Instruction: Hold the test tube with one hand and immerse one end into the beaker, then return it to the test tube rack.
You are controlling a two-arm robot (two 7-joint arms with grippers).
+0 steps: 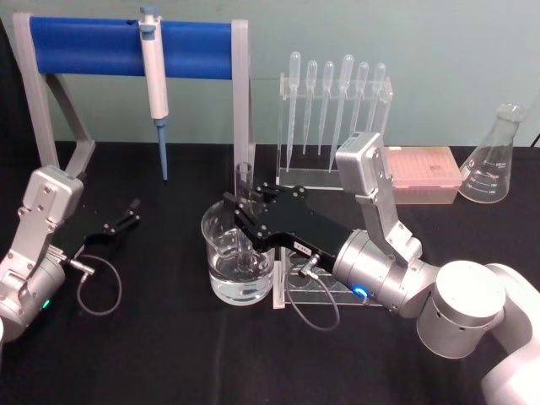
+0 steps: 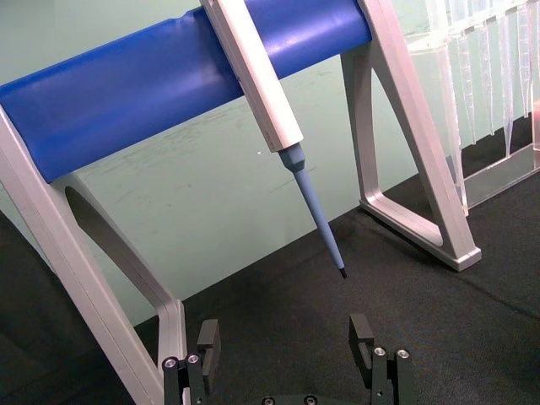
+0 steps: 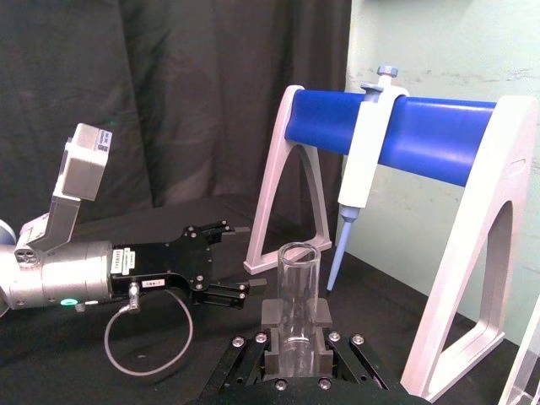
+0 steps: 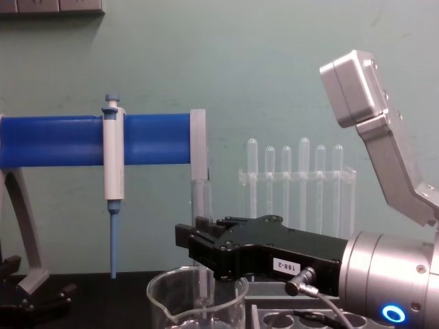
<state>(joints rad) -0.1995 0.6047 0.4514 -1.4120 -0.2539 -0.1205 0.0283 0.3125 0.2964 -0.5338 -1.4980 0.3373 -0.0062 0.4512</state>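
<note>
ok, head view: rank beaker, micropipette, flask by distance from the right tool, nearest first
From the right tool, shut on the tube:
1. beaker, directly under it.
2. micropipette, hanging on the blue stand, back left.
3. flask, far back right.

Black worktop (image 1: 169,354): beaker (image 1: 229,287), clear rack (image 1: 295,291) centre; blue stand (image 1: 93,46) far left; dropper rack (image 1: 333,173), pink box (image 1: 422,173), flask (image 1: 489,173) far right.
</note>
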